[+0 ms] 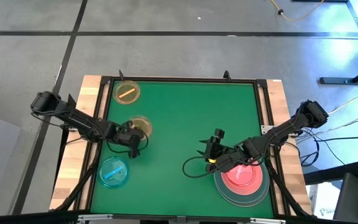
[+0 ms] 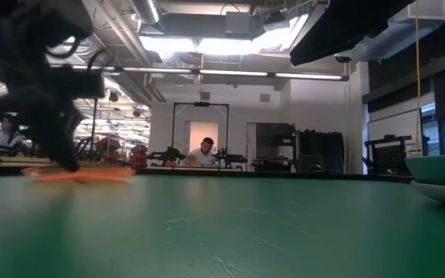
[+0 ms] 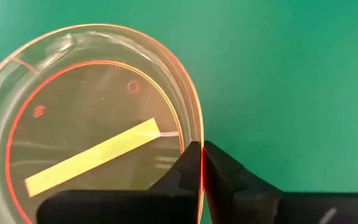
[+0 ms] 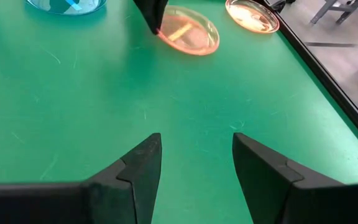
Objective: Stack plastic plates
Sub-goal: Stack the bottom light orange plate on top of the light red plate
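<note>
The left claw is pinching the rim of a small clear pink plate, its fingers closed together on the thin edge; a yellow strip is lying inside that plate, which is held just above the green surface left of centre. Taking this pink plate as the mark: farther back from it, near the surface's far left corner, a yellow plate is resting with an orange strip in it. Nearer the front edge, a blue plate is lying flat. Well off to the right, a medium pink plate is sitting stacked on a large grey plate. The right claw is hanging just beside that stack, fingers spread apart and gripping nothing.
</note>
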